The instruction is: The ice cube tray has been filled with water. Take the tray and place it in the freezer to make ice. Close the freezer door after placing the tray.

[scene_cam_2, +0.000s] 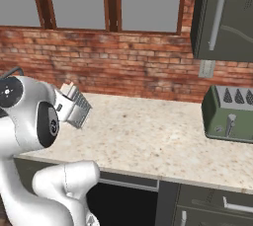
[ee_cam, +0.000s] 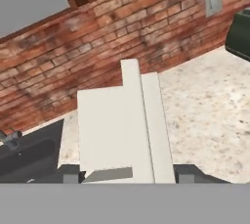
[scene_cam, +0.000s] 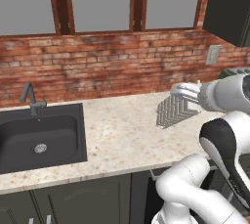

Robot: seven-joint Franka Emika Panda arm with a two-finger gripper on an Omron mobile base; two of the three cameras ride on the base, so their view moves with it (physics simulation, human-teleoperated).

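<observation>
A dark sink with a grey tap sits at the left of the speckled counter, below a brick wall and windows. Right of the sink, the gripper is closed on one end of the tray and holds it in the air above the counter, tilted steeply with its cells facing the room. Farther right, a green toaster stands on the counter beneath a dark cabinet.

I log: ice cube tray, matt pale plastic; surface, speckled polished stone; wall, rough red brick; sink, matt black.
</observation>
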